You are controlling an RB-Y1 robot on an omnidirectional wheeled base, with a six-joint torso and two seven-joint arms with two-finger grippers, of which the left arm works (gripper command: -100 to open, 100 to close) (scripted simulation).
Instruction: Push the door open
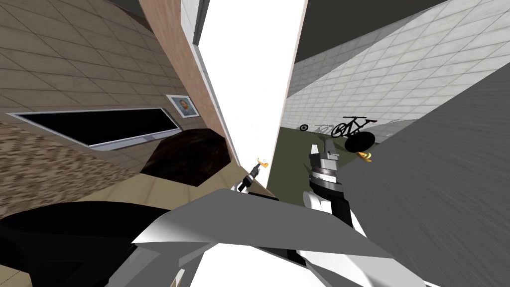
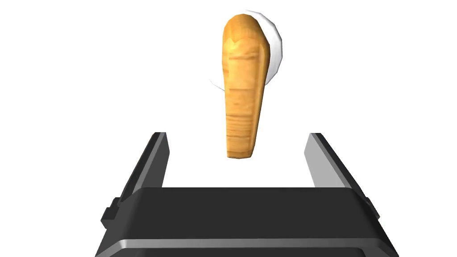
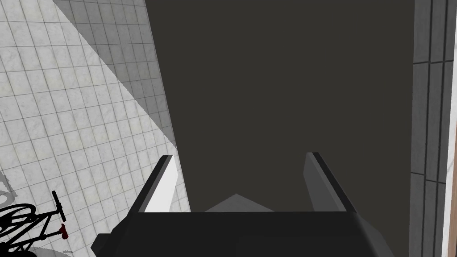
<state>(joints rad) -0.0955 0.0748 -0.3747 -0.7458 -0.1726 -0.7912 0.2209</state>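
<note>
Your left gripper (image 2: 236, 151) is hovering spread wide right in front of the white door (image 2: 89, 67). The door's orange handle (image 2: 243, 89) is poking down between the fingers, touching neither one. Your right gripper (image 1: 322, 148) is hanging just past the door's right edge, and it's spread open too.

Black bicycle (image 1: 352, 126) parked against white tiled wall (image 1: 398, 65), olive floor (image 1: 291, 154) beneath. Over on other side, framed portrait (image 1: 182, 105) just beside long black window (image 1: 99, 125).
</note>
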